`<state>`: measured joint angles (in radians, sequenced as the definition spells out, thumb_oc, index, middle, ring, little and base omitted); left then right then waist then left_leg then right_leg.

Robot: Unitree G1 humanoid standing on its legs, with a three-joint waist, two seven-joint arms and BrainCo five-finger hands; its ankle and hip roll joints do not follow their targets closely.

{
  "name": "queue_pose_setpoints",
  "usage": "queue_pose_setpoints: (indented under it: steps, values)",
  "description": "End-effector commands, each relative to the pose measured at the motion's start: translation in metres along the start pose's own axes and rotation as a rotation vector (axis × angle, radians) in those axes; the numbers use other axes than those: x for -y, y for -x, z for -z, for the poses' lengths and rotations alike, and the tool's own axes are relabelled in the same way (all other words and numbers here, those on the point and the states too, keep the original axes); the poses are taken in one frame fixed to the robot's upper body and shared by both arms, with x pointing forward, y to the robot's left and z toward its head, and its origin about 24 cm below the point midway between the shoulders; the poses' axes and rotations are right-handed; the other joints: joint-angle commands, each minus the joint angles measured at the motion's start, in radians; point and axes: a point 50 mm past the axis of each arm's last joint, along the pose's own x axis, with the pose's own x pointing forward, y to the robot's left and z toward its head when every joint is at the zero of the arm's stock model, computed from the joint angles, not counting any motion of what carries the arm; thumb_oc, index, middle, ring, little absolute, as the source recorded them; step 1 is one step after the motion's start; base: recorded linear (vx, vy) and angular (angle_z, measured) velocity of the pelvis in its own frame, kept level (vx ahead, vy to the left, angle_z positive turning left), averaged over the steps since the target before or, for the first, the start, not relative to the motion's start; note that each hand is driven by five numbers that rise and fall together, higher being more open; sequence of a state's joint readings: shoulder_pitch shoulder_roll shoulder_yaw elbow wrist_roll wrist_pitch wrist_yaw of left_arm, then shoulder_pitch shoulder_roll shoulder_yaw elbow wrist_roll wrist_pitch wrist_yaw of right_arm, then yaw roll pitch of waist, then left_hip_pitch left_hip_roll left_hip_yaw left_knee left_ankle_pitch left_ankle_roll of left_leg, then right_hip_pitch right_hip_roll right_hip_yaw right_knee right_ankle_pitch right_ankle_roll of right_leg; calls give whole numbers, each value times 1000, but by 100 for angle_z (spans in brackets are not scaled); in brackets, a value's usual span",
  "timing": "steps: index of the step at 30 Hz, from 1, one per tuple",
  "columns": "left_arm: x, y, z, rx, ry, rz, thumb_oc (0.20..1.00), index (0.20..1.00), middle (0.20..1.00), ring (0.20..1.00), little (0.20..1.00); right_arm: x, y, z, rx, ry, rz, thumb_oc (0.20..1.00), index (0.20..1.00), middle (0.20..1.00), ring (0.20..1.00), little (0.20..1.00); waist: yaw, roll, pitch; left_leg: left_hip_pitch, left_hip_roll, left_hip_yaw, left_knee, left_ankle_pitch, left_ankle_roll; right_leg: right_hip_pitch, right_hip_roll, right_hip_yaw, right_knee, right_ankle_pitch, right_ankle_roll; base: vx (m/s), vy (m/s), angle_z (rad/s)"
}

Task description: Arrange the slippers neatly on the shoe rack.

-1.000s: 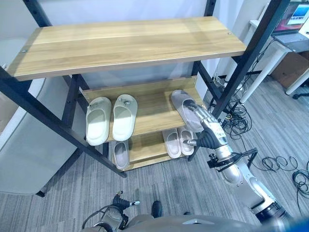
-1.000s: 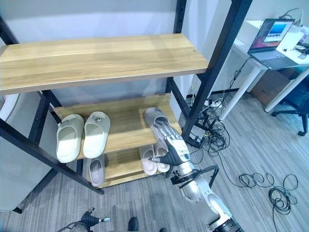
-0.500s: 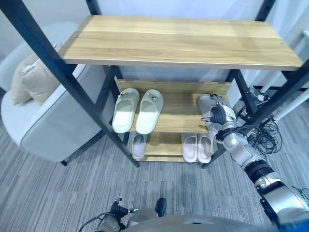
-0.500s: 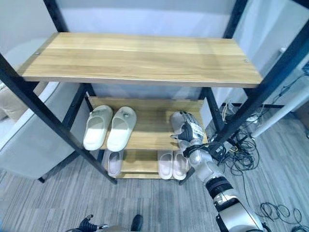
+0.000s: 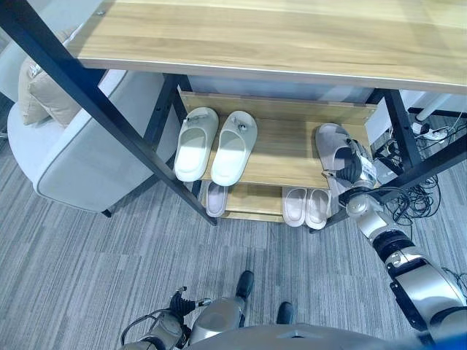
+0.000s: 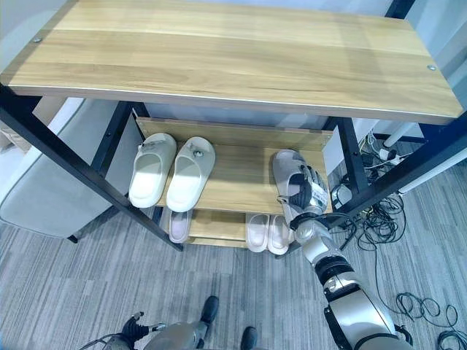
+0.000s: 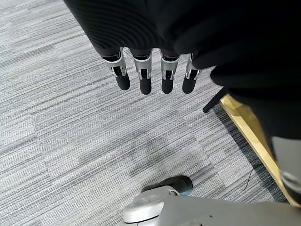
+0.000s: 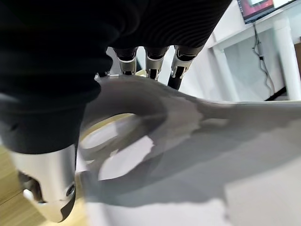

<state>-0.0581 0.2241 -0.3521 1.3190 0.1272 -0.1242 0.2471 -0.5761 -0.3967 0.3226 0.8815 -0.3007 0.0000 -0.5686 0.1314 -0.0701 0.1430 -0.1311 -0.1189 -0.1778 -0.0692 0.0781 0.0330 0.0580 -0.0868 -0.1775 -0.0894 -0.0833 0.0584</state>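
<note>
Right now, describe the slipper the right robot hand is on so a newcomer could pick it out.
Find the wooden shoe rack and go to its middle shelf. At that shelf's right end lies a single grey slipper, with the right robot hand on it. Unlike the cream pair at the left end, it is grey and has no mate beside it.

At centre right of the frame we are about to grip a grey slipper (image 5: 330, 148) with our right hand (image 5: 355, 167) on the rack's middle shelf (image 5: 281, 155). A white pair (image 5: 215, 144) is lying left of centre, two more pairs below.
</note>
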Motion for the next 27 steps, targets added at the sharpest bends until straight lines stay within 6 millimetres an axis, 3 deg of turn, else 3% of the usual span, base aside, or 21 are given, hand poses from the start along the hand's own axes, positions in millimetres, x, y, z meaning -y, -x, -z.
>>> queue_pose_setpoints:
  steps: [1, 2, 12, 18, 27]
  values:
    - [23, 5, -4, 2, 6, 56, 1000, 1000, 1000, 1000, 1000, 3, -8, -4, -50, -64, 5, 467, 467, 467, 467, 467, 27, -32, -24, -52, 54, 59, 147, -171, -29, -72, -170, 9, 76, 116, 125, 0, 0, 0]
    - [22, 4, -5, 2, 6, 52, 1000, 1000, 1000, 1000, 1000, -4, -7, -6, -74, -78, -28, 200, 200, 200, 200, 200, 29, -32, -24, -53, 55, 55, 136, -166, -31, -74, -169, 3, 73, 117, 125, 14, -9, 3]
    - [21, 3, -10, 8, 12, 36, 1000, 1000, 1000, 1000, 1000, -22, 2, -14, -71, -110, -66, 200, 200, 200, 200, 200, 30, -28, -18, -60, 51, 42, 132, -161, -33, -74, -170, -10, 71, 114, 123, 2, 0, 1]
    - [20, 2, -11, -2, 25, 21, 1000, 1000, 1000, 1000, 1000, -3, 12, -37, 105, -237, 35, 200, 200, 200, 200, 200, 13, -25, -17, -42, 53, 40, 120, -164, -29, -67, -173, -13, 77, 106, 124, 9, 16, 9]
    - [24, 4, -8, 3, 19, 27, 1000, 1000, 1000, 1000, 1000, 21, 43, -51, 419, -98, 114, 200, 200, 200, 200, 200, -10, -24, -26, 1, 62, 48, 98, -167, -24, -51, -173, -11, 80, 100, 127, 6, 9, -1]
